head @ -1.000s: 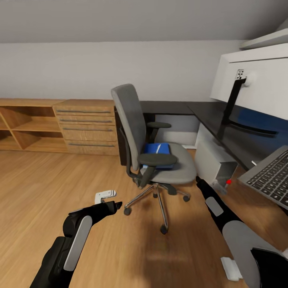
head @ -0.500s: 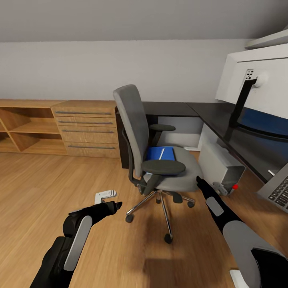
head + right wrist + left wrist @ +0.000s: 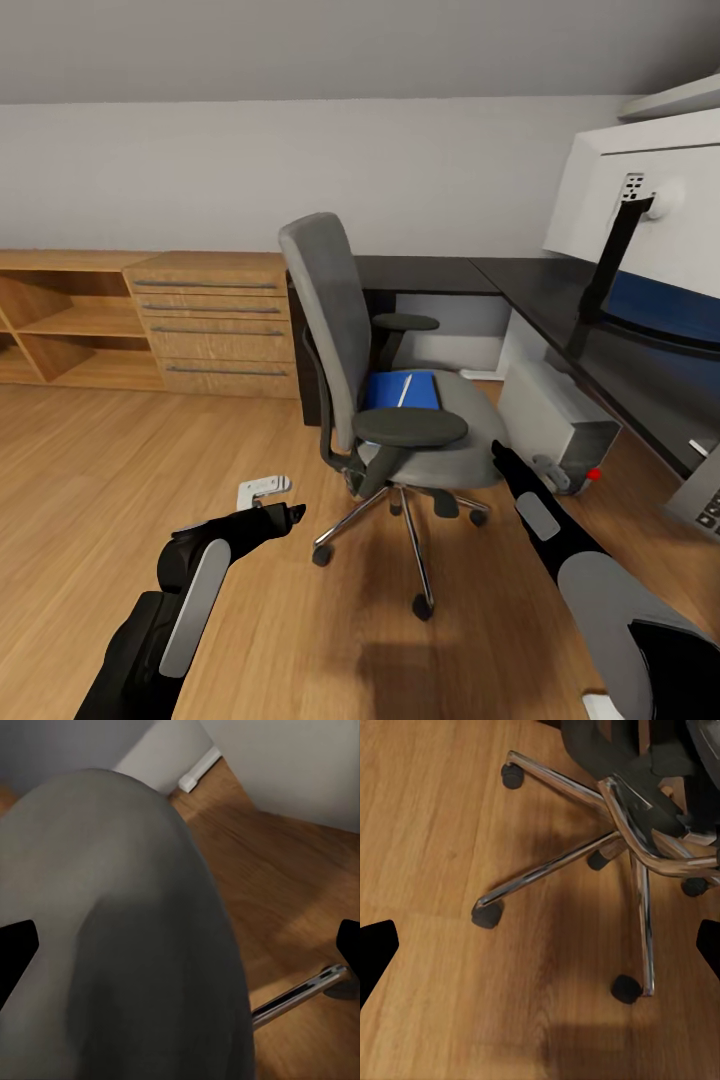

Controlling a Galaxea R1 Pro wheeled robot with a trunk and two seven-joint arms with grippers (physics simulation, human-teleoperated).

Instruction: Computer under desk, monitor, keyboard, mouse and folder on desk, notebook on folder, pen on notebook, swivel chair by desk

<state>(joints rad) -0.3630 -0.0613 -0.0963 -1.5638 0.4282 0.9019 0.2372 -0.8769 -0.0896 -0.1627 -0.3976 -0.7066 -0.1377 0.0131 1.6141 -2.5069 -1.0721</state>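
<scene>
Wood floor (image 3: 120, 480), swivel chair (image 3: 400, 400) beside black desk (image 3: 560, 310), both hands spread apart.

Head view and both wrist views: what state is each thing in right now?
swivel chair: upright on the floor, beside the desk
folder: flat on the chair seat
pen: lying on the folder
monitor: standing on the desk
left hand: open, empty
right hand: open, empty

Even, soft light; the swivel chair (image 3: 390, 400) casts a diffuse floor shadow; renders slightly blurred.
</scene>
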